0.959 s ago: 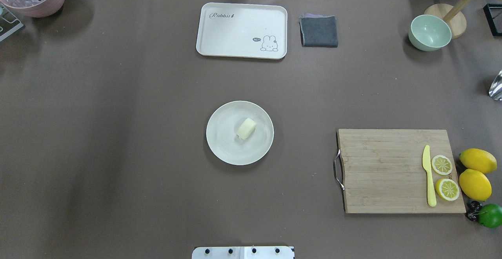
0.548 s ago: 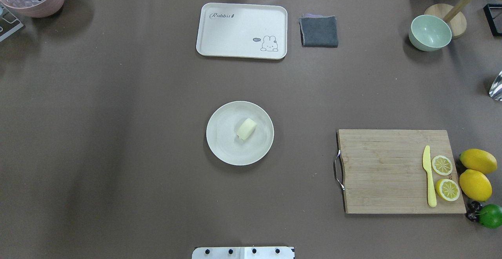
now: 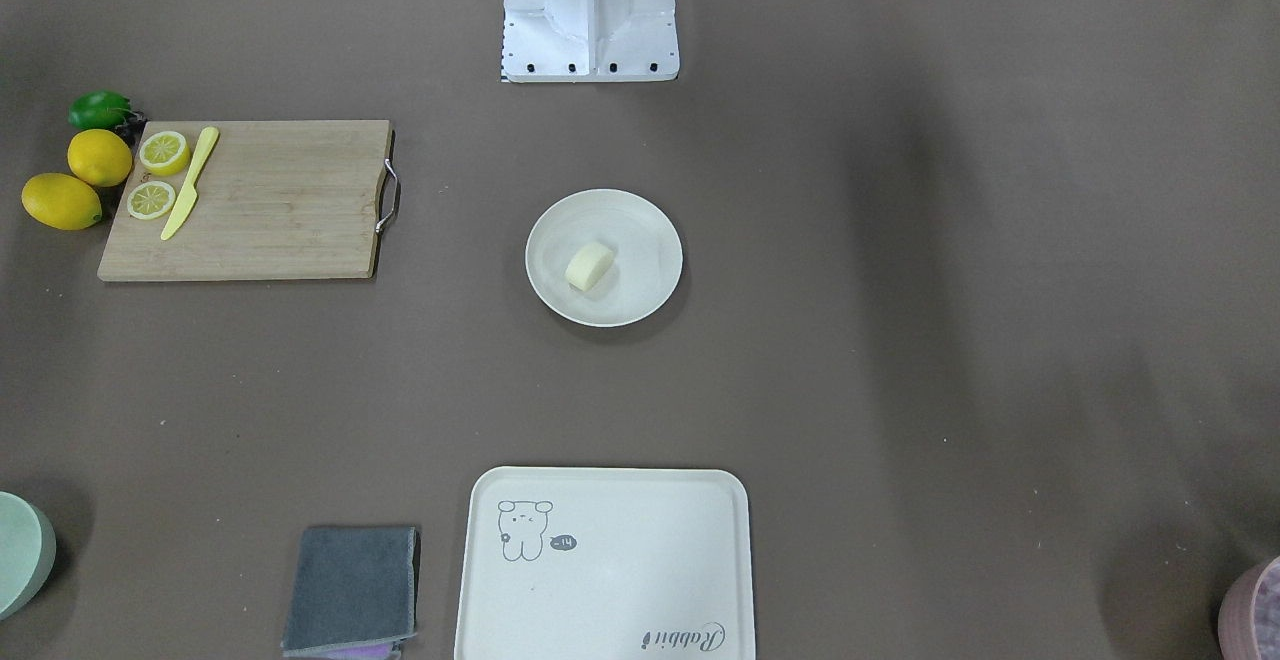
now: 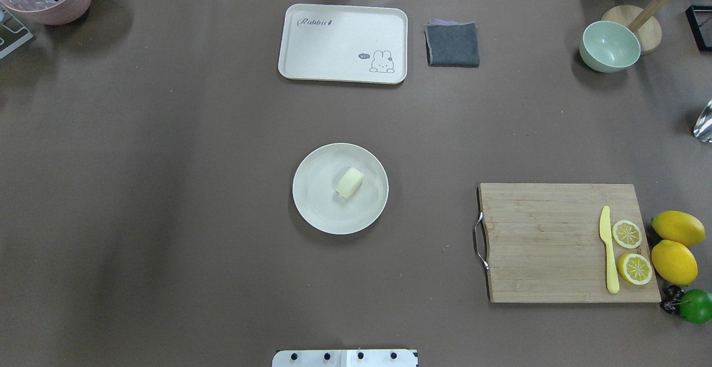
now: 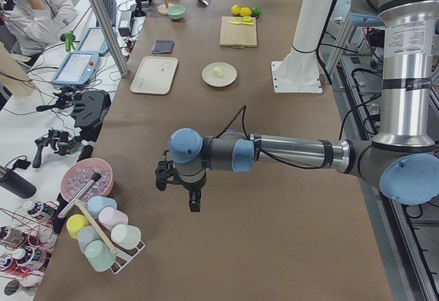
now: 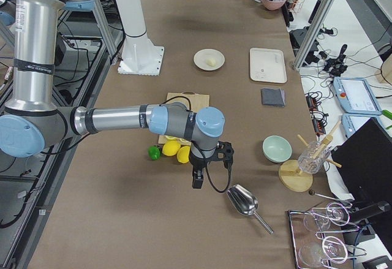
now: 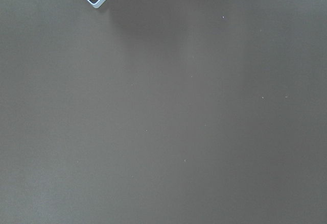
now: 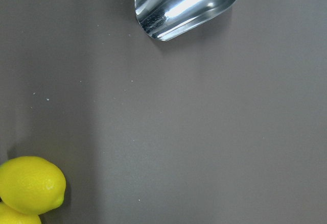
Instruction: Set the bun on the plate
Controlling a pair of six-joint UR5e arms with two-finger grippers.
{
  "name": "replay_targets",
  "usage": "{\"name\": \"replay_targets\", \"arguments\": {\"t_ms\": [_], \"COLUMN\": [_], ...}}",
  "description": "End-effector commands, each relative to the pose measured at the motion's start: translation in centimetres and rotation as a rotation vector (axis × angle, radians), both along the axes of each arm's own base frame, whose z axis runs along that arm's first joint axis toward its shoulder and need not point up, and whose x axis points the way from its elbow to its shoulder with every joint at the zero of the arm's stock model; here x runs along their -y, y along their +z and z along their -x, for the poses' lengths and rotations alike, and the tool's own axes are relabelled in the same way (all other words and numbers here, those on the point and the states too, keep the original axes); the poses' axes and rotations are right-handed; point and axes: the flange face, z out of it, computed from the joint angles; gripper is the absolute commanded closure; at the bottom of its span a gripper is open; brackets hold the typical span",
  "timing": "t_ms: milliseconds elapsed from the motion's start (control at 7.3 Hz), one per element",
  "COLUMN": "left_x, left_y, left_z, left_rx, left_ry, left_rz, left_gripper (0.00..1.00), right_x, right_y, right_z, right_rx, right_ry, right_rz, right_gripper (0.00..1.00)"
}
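Left claw (image 5: 194, 203) and right claw (image 6: 197, 181): empty, can't tell if open or closed; bun (image 4: 349, 182) on plate (image 4: 317, 206); tray (image 4: 334, 39) reads "Rabbit".

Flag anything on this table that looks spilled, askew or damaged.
Nothing stands out. The small pale cream bun lies inside the round off-white plate, and the yellow lemon slices sit on the wooden cutting board.

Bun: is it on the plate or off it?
On the plate. The bun lies inside the rim of the plate, near its middle, in both the overhead and front-facing views.
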Motion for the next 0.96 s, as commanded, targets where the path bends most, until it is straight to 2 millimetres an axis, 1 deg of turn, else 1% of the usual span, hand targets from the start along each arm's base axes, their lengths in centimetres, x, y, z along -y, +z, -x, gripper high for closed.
{"name": "replay_targets", "arguments": {"t_ms": [0,137,274,411,685,822], "left_x": [0.0,0.1,-0.1,-0.7,-0.7,-1.0], "left_y": [-0.1,-0.2,0.7,1.3,1.3,1.6], "left_z": [0.0,0.1,0.1,0.2,0.3,0.8], "left_rx": [0.0,0.0,-0.002,0.002,0.02,0.093], "left_ry": [-0.001,-0.002,-0.001,-0.001,-0.001,-0.001], "left_rz": [-0.001,-0.004,0.011,0.02,0.018,0.011], "left_gripper": [0.02,0.02,0.02,0.02,0.02,0.02], "right_x": [-0.6,-1.1,-1.9,-1.9,-1.8,-1.8], "right_y": [0.9,2.1,2.8,2.3,1.1,1.0], "right_z": [-0.7,-0.7,-0.7,-0.8,-1.7,-1.7], "right_rx": [0.01,0.014,0.011,0.008,0.003,0.0], "right_ry": [0.018,0.016,0.013,0.015,0.035,0.035], "right_rz": [-0.026,0.003,0.011,-0.002,-0.027,-0.03], "right_gripper": [0.0,0.0,0.0,0.0,0.0,0.0]}}
